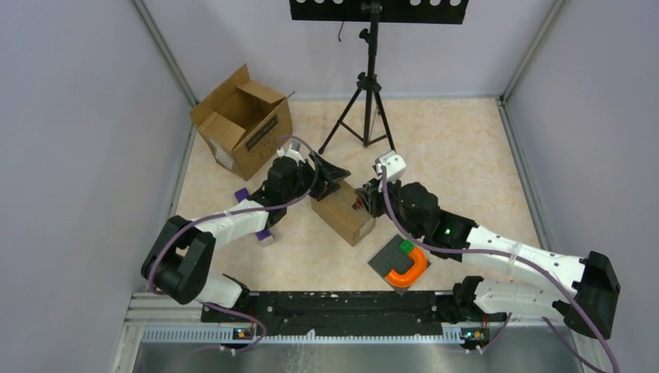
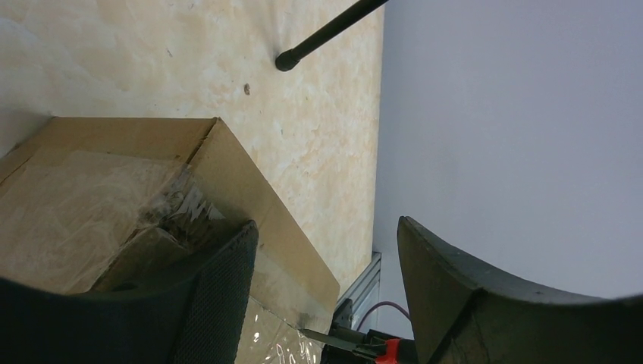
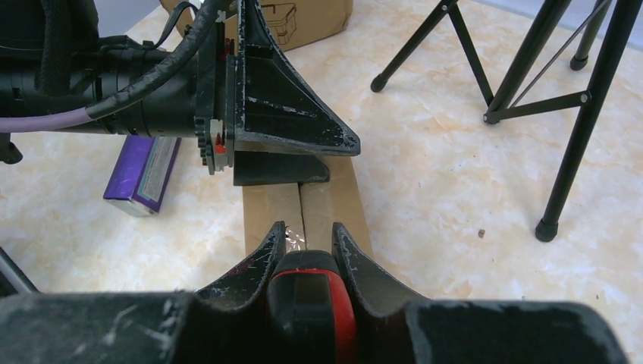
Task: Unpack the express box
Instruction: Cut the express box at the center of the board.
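The express box (image 1: pixel 346 217) is a small brown carton sealed with clear tape, lying mid-table. My left gripper (image 1: pixel 330 177) stands open at the box's far end. In the left wrist view one finger (image 2: pixel 220 296) rests against the taped box (image 2: pixel 91 197) and the other hangs free beside it. My right gripper (image 3: pixel 307 231) is shut on a red and black box cutter (image 3: pixel 311 296) at the near end of the box (image 3: pixel 341 205), above its centre seam. The cutter's blade tip (image 2: pixel 334 337) is away from the taped corner.
A larger open carton (image 1: pixel 242 120) stands at the back left. A black tripod (image 1: pixel 367 85) stands behind the box, its feet on the table. A purple packet (image 1: pixel 264 233) lies left of the box. A grey plate with an orange U-shaped piece (image 1: pixel 400 263) lies to the near right.
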You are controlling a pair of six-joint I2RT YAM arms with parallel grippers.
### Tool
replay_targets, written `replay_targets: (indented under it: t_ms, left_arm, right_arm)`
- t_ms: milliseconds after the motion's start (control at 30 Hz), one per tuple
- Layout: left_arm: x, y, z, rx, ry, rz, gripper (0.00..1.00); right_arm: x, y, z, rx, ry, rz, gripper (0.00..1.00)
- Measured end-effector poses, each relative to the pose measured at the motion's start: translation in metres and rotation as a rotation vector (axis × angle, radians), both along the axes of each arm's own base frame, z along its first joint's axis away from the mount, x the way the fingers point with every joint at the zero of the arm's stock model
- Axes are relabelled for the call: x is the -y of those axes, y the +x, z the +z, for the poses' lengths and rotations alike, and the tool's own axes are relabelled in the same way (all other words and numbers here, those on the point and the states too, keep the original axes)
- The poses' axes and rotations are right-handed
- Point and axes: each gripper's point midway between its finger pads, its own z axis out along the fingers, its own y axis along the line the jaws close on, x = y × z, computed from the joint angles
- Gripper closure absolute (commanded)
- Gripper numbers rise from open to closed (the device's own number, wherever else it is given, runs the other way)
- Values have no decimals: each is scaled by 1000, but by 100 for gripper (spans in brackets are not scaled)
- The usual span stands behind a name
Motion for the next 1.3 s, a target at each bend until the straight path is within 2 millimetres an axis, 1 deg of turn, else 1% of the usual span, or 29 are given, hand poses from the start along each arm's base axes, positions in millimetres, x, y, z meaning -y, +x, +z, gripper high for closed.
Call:
replay_targets:
  t_ms: [267,767,900,1133,1300]
  left_arm:
    - [0,0,-2,-8,3,1,26]
    - [2,2,-5,-21,9,-2,27]
    - [7,2,-6,-17,15,-39,27]
    - [21,7,-7,24,41,-150,27]
    - [23,8,-7,34,45,-180,27]
  right_arm:
    - [7,-6,5,-2,9,-1,100]
    - [10,-8,3,-11,22,-15,100]
    - [13,-11,2,-2,24,-8,100]
    - [6,-15,0,39,-19,30,100]
    - [3,-14,-5,43,-43,15,100]
